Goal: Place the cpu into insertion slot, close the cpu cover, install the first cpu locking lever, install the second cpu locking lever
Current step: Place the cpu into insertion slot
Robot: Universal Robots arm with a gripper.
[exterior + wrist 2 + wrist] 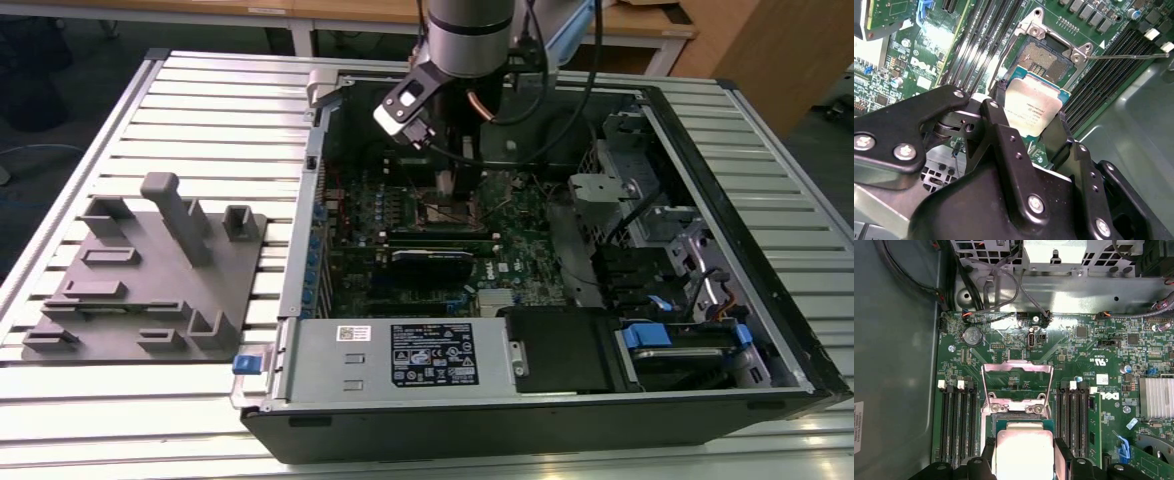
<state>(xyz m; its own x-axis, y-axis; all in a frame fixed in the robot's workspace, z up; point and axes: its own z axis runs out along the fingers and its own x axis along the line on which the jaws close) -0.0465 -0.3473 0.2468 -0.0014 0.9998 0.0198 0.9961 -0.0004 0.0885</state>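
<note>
My gripper (1030, 102) is shut on the cpu (1033, 106), a flat square chip with a dull silver face, gripped by two opposite edges. In the second wrist view the cpu hangs tilted just short of the insertion slot (1043, 56), whose dark centre lies bare. In the first wrist view the gripper (1024, 452) and cpu (1024, 455) sit in front of the insertion slot (1019, 418), and the cpu cover (1016, 366) stands raised behind it. A thin locking lever (1126, 56) sticks out sideways from the slot. In the exterior view the gripper (447, 188) reaches down into the case above the insertion slot (451, 212).
The open computer case (747, 170) lies on a slatted metal table (200, 110). A grey fixture block (147, 270) sits at the exterior view's left. Black memory slots (956, 425) flank the socket on both sides. A black expansion card (430, 262) and drive bays (667, 340) lie nearer the front.
</note>
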